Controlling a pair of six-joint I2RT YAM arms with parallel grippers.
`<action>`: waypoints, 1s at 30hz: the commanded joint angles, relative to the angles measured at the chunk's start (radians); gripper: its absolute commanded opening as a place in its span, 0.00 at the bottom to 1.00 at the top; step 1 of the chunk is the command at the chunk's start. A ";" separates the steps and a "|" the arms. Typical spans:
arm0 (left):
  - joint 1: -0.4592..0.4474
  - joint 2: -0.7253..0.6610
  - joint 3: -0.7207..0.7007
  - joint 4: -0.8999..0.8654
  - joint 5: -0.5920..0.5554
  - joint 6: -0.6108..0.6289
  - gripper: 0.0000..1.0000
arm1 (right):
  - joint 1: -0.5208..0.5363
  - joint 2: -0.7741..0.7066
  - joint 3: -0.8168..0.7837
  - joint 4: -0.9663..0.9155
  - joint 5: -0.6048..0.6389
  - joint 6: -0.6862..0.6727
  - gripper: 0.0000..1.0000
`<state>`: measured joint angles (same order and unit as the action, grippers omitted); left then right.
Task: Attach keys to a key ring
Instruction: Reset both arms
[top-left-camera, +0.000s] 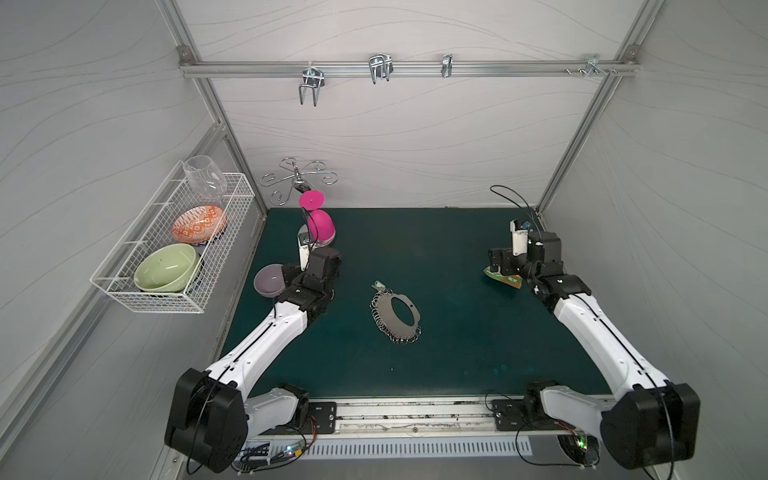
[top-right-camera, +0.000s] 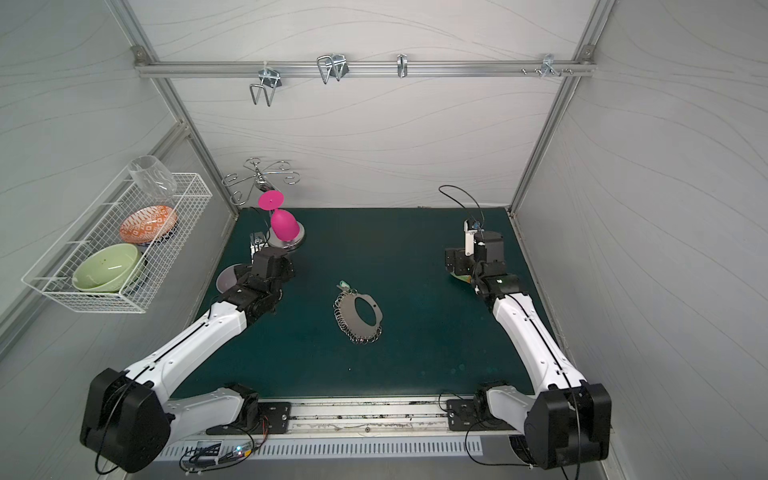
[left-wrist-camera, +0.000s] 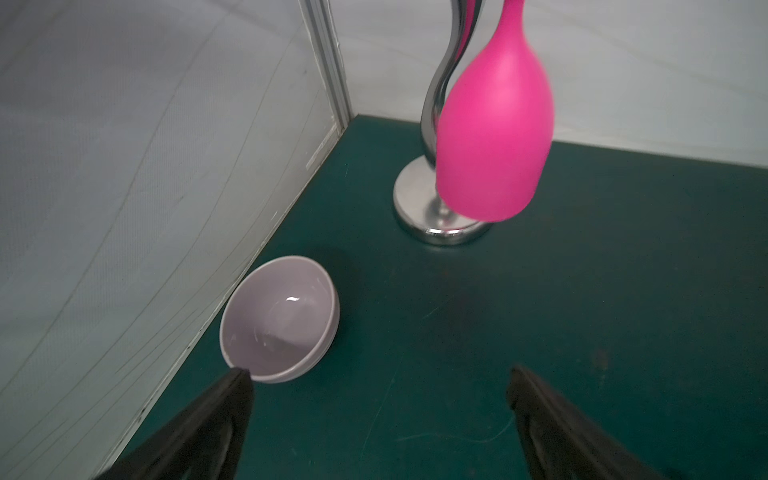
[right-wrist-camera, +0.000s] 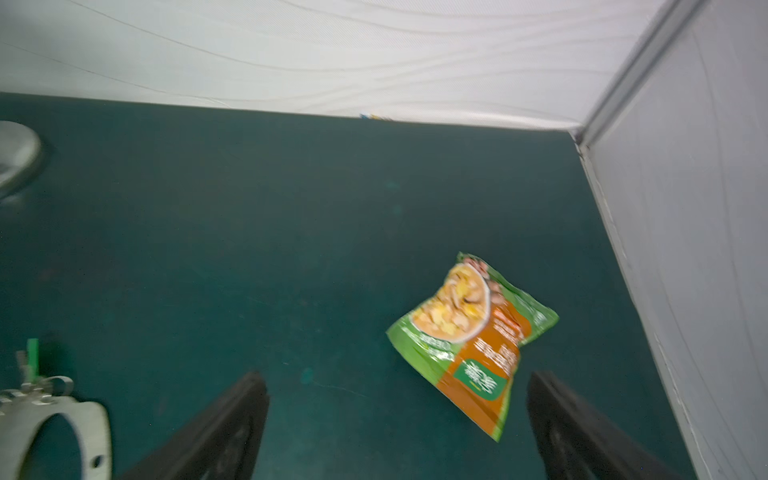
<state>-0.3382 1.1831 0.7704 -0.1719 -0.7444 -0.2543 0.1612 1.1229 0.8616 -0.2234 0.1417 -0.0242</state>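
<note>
The key ring (top-left-camera: 384, 309), a flat grey oval plate with a big oval hole, lies flat near the middle of the table (top-left-camera: 457, 353), well apart from both arms. One green key (top-left-camera: 379, 285) lies at the end of the plate nearest the far edge. Its metal loop reaches in among the rim rings, but whether it is already linked to one I cannot tell. The plate looks stiff, thin and light, so it would likely slide on the table. The bare band beside the hole, taken across its edge, seems the surest hold. The key looks like light, rigid plastic, best pinched by its green body so the loop stays free. The wire rings look springy and fiddly. I count one plate, one key and many small rings, too fine to number. There is also one snack packet (right-wrist-camera: 469, 336) toward the right edge, one lilac bowl (left-wrist-camera: 278, 316) by the left edge, and one pink wine glass (left-wrist-camera: 494, 137) hanging at the far-left corner. The left gripper (left-wrist-camera: 379, 374) and the right gripper (right-wrist-camera: 397, 376) both hold their jaws spread wide, with nothing between them.
</note>
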 joint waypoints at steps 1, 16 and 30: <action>0.014 -0.019 -0.057 0.137 0.001 0.039 1.00 | -0.055 -0.076 -0.100 0.099 0.010 -0.039 0.99; 0.164 0.078 -0.312 0.584 0.195 0.163 1.00 | -0.111 0.070 -0.432 0.647 -0.020 0.022 0.99; 0.269 0.288 -0.369 0.995 0.457 0.286 1.00 | -0.123 0.374 -0.432 0.973 -0.154 -0.010 0.99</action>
<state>-0.1005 1.4460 0.4068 0.6731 -0.3676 0.0086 0.0448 1.4555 0.4198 0.6350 0.0296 -0.0235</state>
